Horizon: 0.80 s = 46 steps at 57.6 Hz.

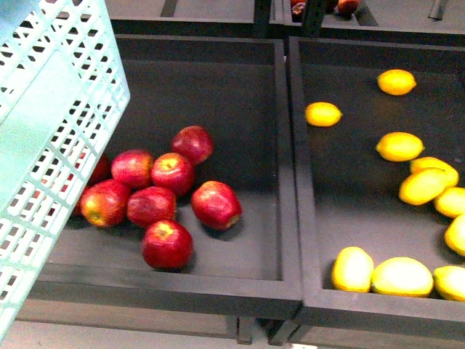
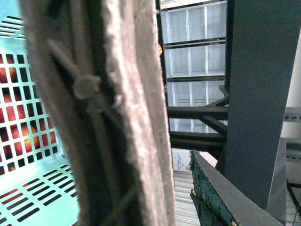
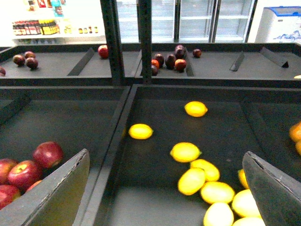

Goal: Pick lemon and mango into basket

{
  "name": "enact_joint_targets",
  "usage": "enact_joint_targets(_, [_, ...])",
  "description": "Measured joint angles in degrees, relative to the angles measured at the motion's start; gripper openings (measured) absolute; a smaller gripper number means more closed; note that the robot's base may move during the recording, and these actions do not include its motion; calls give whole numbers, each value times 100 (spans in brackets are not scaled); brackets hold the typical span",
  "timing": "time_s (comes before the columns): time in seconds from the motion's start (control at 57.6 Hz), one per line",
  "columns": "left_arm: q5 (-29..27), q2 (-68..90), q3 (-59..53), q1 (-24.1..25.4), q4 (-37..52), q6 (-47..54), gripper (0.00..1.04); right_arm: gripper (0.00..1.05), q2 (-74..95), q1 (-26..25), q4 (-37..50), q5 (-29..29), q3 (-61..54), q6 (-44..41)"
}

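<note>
The light turquoise basket (image 1: 51, 123) hangs tilted at the left of the front view, over the bin of apples. In the left wrist view my left gripper (image 2: 157, 197) is shut on the basket's brown ribbed handle (image 2: 108, 117); one dark finger (image 2: 221, 197) shows beside it and the basket's slotted wall (image 2: 28, 141) lies behind. Several lemons lie in the right bin, such as one lemon (image 1: 322, 114) apart from the rest. My right gripper (image 3: 164, 197) is open and empty above the lemons (image 3: 185, 152). I cannot pick out a mango.
Red apples (image 1: 167, 193) lie in the left black bin, parted from the lemon bin by a raised divider (image 1: 290, 174). Orange fruit (image 3: 296, 132) shows at the right wrist view's edge. Further bins with dark fruit (image 3: 169, 59) lie behind.
</note>
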Motion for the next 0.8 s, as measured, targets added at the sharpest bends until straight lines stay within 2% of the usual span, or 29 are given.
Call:
enact_joint_targets(0.33, [-149, -7, -2, 44, 0, 116, 29, 96, 2, -7, 0, -39, 0, 0])
enact_joint_targets(0.573, [48, 26, 20, 37, -83, 94, 29, 96, 0, -7, 0, -24, 0, 0])
enact_joint_targets(0.659, [704, 455, 649, -4, -1460, 1167, 29, 96, 2, -7, 0, -2, 0, 0])
enact_joint_targets(0.712, [807, 752, 925, -212, -1860, 1773, 29, 96, -2, -7, 0, -2, 0, 0])
enact_joint_targets(0.798, [848, 1248, 1137, -616, -1884, 2417, 29, 96, 0, -7, 0, -4, 0, 0])
